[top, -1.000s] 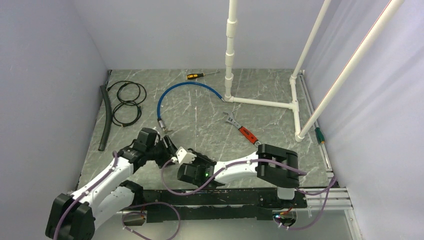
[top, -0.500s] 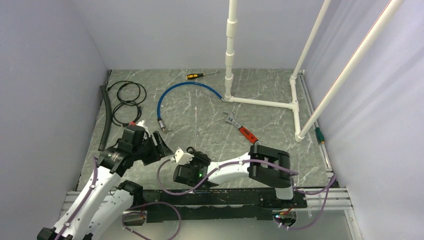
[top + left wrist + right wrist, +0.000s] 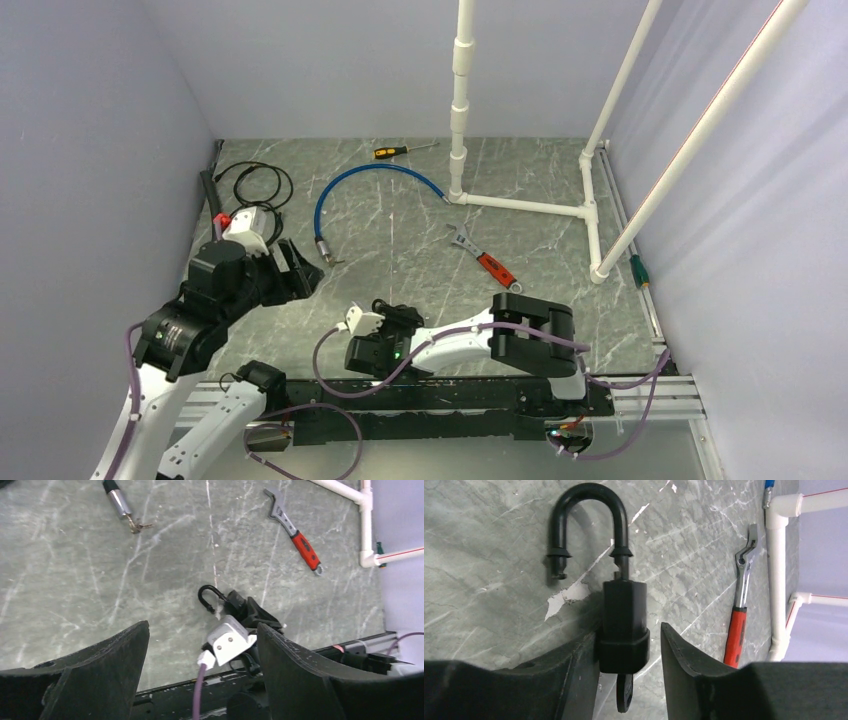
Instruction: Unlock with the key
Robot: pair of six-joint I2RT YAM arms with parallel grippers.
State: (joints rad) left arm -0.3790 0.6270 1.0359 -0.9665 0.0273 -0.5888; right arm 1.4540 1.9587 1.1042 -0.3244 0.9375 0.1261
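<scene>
A black padlock point(image 3: 623, 625) lies on the grey marble table between my right gripper's fingers. Its shackle point(image 3: 589, 520) is swung open, with one leg out of the body. A black key point(image 3: 625, 696) sticks out of the body's near end. My right gripper point(image 3: 628, 630) is open: the left finger touches the lock body and the right finger stands clear of it. In the top view the lock point(image 3: 381, 304) is at the near middle. My left gripper point(image 3: 202, 626) is open and empty, raised to the left point(image 3: 300, 268), well apart from the lock point(image 3: 207, 596).
A red-handled wrench point(image 3: 487, 260) lies right of centre. A blue hose point(image 3: 360, 185), black cable coils point(image 3: 255, 205) and a yellow screwdriver point(image 3: 400, 150) lie at the back. A white PVC pipe frame point(image 3: 520, 203) stands at the back right. The hose's metal end point(image 3: 120, 505) lies just left of centre.
My left arm has pulled back up and to the left, away from the padlock. My right gripper has barely moved, staying at the lock.
</scene>
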